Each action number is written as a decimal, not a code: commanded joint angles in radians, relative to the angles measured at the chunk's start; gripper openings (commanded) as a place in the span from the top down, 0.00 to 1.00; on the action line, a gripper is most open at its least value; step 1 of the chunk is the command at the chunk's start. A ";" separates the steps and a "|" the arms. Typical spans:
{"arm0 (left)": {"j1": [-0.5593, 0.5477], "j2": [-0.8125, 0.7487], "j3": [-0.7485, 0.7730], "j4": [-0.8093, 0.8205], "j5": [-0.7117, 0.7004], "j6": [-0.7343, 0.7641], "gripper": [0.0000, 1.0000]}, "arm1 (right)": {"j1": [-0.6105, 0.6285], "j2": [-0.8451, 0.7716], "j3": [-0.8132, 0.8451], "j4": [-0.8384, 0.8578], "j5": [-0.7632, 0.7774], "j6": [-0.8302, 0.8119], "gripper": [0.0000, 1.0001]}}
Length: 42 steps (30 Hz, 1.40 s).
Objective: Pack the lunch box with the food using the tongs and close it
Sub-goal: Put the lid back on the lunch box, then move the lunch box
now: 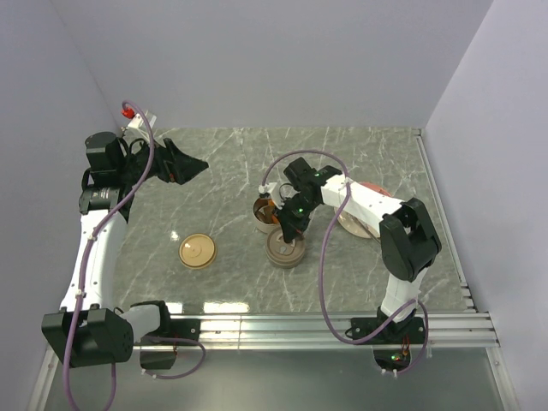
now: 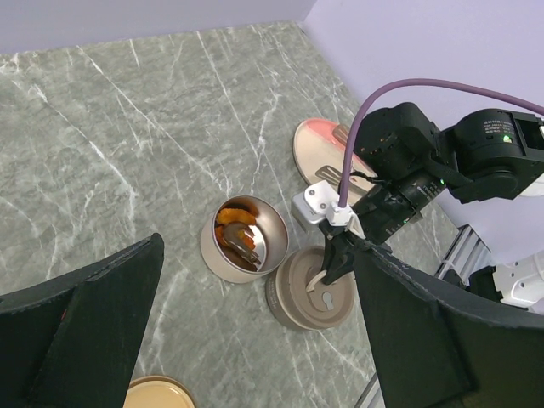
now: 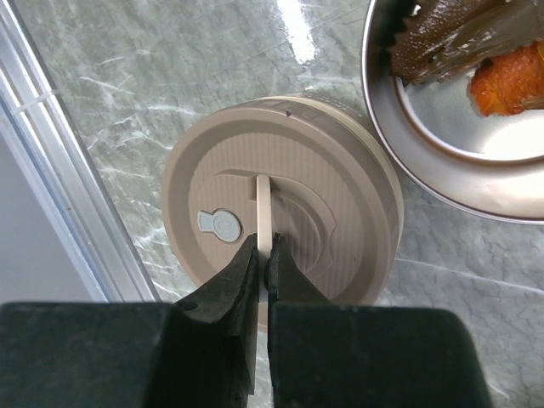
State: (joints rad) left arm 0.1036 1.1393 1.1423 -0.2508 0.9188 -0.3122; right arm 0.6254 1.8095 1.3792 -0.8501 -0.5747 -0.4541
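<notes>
The lunch box shows as a round brown tub under its ribbed lid [image 3: 323, 187] [image 1: 285, 249] and, beside it, an open metal bowl [image 3: 399, 127] [image 1: 262, 217]. In the bowl lies food: orange chunks [image 3: 510, 85] and a dark brown piece [image 3: 450, 34]. My right gripper [image 3: 263, 251] [image 1: 288, 231] is shut on the lid's thin cream handle strip [image 3: 263, 204], which stands upright. My left gripper [image 1: 197, 165] hangs open at the far left, holding nothing. The tongs lie on the plate by my right arm.
A loose tan disc lid [image 1: 197, 251] lies left of the tub. A pale pink plate [image 2: 310, 144] sits behind the right arm. A metal rail [image 1: 325, 325] runs along the near edge, and walls close in the left, back and right.
</notes>
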 commanded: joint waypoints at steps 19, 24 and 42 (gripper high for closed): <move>0.001 0.000 -0.012 0.048 0.015 -0.011 0.01 | -0.019 -0.068 -0.184 0.213 0.068 0.204 1.00; 0.001 0.004 -0.013 0.041 0.017 -0.005 0.01 | -0.053 -0.024 -0.183 0.139 0.104 0.258 1.00; 0.001 0.022 -0.016 0.070 0.029 0.004 0.01 | -0.270 -0.136 -0.353 -0.004 0.277 0.151 1.00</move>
State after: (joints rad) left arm 0.1036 1.1622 1.1316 -0.2401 0.9195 -0.3092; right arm 0.3859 1.6417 1.1110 -0.7128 -0.5594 -0.2234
